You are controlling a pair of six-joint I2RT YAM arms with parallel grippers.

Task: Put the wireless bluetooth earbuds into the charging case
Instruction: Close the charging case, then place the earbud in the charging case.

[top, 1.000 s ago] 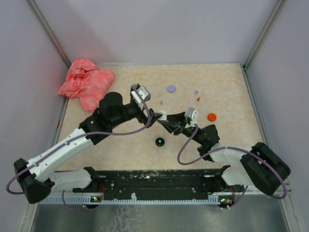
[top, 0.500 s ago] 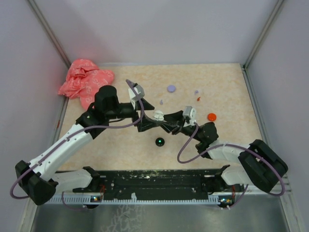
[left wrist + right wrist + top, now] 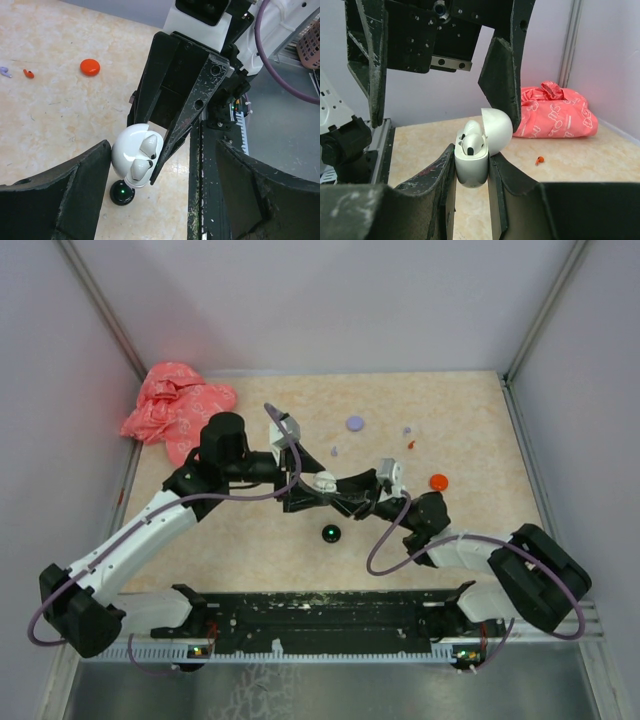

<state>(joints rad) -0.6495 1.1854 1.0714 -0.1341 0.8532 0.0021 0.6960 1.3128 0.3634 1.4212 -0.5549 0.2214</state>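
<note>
The white charging case (image 3: pixel 471 170) stands upright with its lid (image 3: pixel 497 131) flipped open, and my right gripper (image 3: pixel 471 162) is shut on its body. Two white wireless bluetooth earbuds (image 3: pixel 472 142) sit in its wells, also seen as earbuds (image 3: pixel 149 146) from above. My left gripper (image 3: pixel 164 155) is open and straddles the case (image 3: pixel 127 160) and the right fingers; its left finger (image 3: pixel 85 180) is right beside the lid. In the top view both grippers meet at the case (image 3: pixel 325 481) at mid-table. Loose lilac earbuds (image 3: pixel 407 429) (image 3: pixel 334 451) and an orange-red earbud (image 3: pixel 411 444) lie further back.
A black round disc (image 3: pixel 330 533) with a green light lies on the table just below the case. An orange-red disc (image 3: pixel 438 481) lies to the right, a lilac disc (image 3: pixel 355 424) further back. A crumpled pink bag (image 3: pixel 178 412) fills the back left corner. Walls enclose the table.
My left arm has shifted a little and turned its gripper, and its jaws have narrowed a little. The right gripper and case have barely moved.
</note>
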